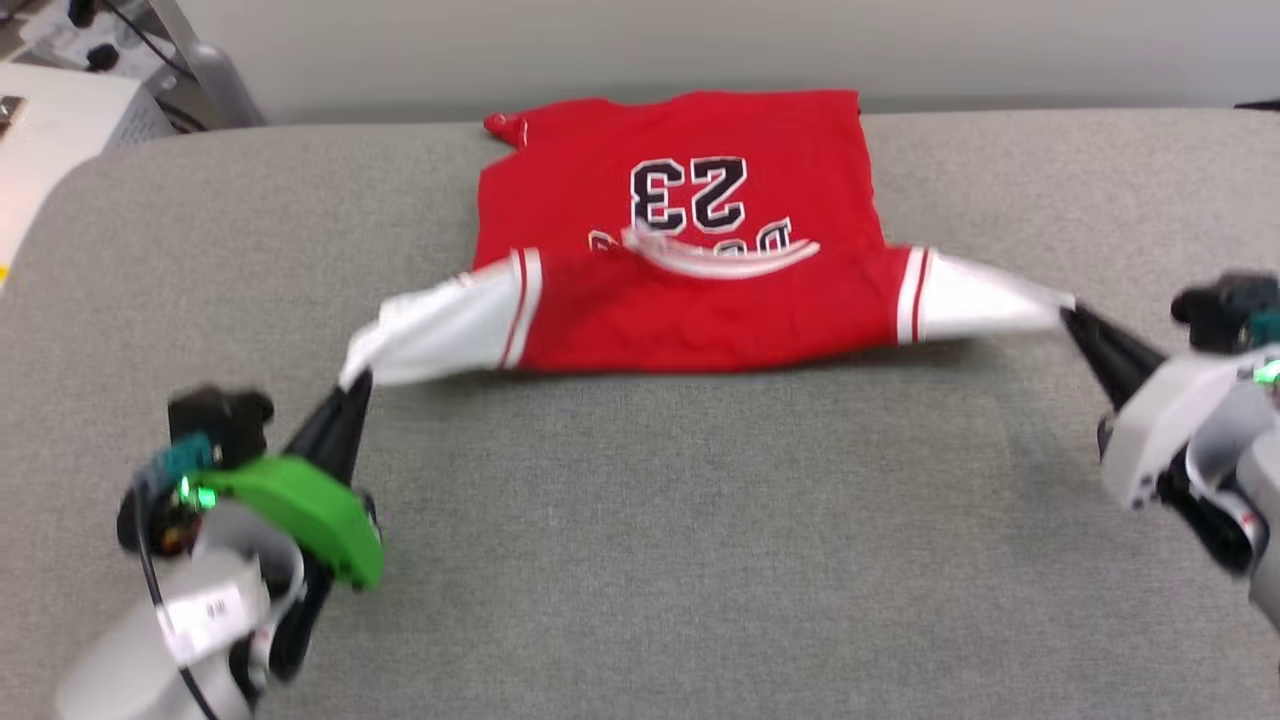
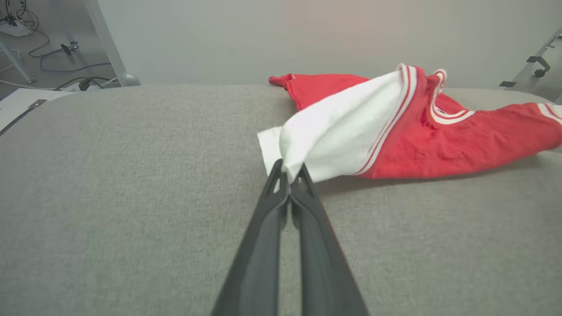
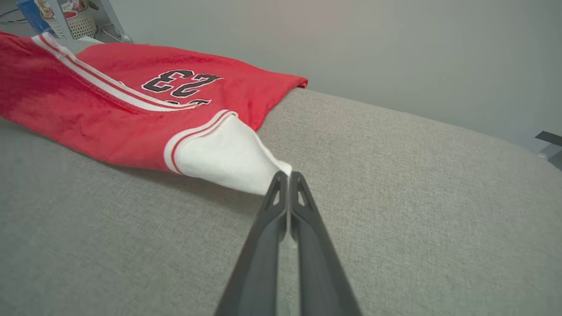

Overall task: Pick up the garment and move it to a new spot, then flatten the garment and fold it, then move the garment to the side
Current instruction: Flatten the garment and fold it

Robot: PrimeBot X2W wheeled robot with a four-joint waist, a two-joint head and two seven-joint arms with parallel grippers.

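Note:
The garment (image 1: 690,260) is a red T-shirt with white sleeves, striped trim and a black "23", lying at the far middle of the grey padded table (image 1: 640,520). Its near part is lifted off the surface and stretched between both arms. My left gripper (image 1: 355,385) is shut on the tip of the white sleeve at the left; the left wrist view shows that gripper (image 2: 290,173) pinching the cloth of the garment (image 2: 439,136). At the right, my right gripper (image 1: 1068,315) is shut on the other white sleeve, as the right gripper (image 3: 287,175) and garment (image 3: 131,114) show up close.
The shirt's far hem reaches the table's back edge, with a pale wall (image 1: 700,40) behind. A white stand and cables (image 1: 90,70) sit past the table's far left corner. Grey surface stretches in front of the shirt, between the two arms.

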